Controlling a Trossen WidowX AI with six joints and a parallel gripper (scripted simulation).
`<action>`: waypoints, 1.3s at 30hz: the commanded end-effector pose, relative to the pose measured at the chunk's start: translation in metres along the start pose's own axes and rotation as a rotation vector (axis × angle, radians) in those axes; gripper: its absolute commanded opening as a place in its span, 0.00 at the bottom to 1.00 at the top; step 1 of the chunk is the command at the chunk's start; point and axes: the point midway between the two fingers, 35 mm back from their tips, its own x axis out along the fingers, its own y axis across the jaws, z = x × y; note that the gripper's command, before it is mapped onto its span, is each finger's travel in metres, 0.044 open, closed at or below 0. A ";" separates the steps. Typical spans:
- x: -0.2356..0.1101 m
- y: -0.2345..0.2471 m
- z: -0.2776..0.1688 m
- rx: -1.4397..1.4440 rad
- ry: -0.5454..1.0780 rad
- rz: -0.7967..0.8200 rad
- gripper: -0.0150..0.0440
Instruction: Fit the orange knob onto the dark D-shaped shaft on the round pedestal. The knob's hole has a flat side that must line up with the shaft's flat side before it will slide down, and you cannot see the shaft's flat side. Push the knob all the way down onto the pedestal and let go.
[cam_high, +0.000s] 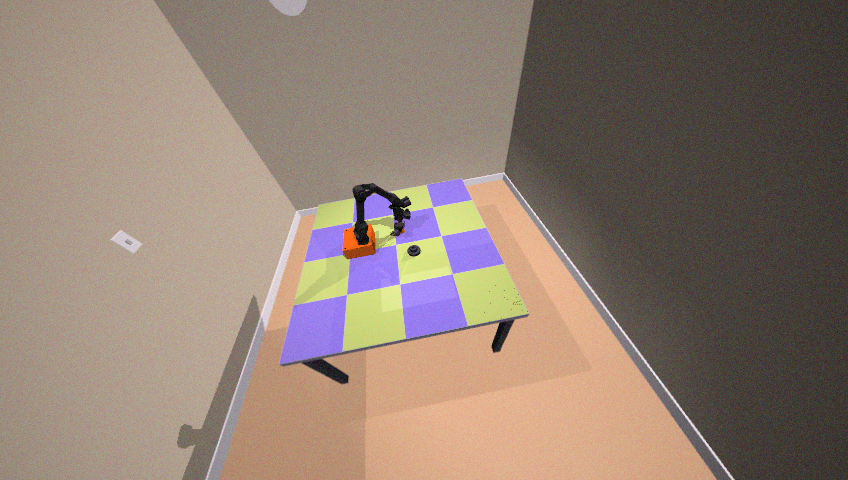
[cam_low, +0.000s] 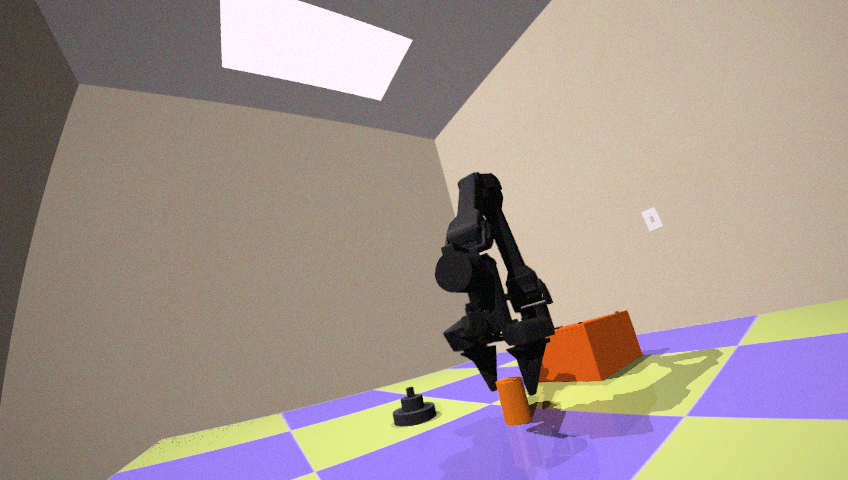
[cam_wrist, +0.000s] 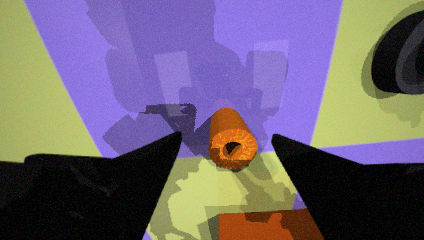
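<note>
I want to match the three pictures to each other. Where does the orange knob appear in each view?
Top: barely visible, a speck under the open pincer.
Exterior: orange knob upright, lower centre, below the fingertips.
Wrist: centre, between the fingers, hole facing the camera.
Shared landmark: the dark pedestal.

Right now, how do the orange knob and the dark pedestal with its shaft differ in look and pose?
The orange knob is a tall plain cylinder; the pedestal is low, wide and stepped, with the shaft on top. The knob is bright orange, the pedestal near black. The knob stands under the open gripper; the pedestal sits apart from it. Both stand upright on the checkered table.
</note>
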 end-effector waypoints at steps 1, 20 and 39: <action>0.007 -0.001 -0.001 -0.005 0.000 -0.005 1.00; 0.033 -0.003 -0.003 -0.004 0.000 -0.005 0.96; 0.022 -0.001 0.000 -0.004 0.000 -0.005 0.31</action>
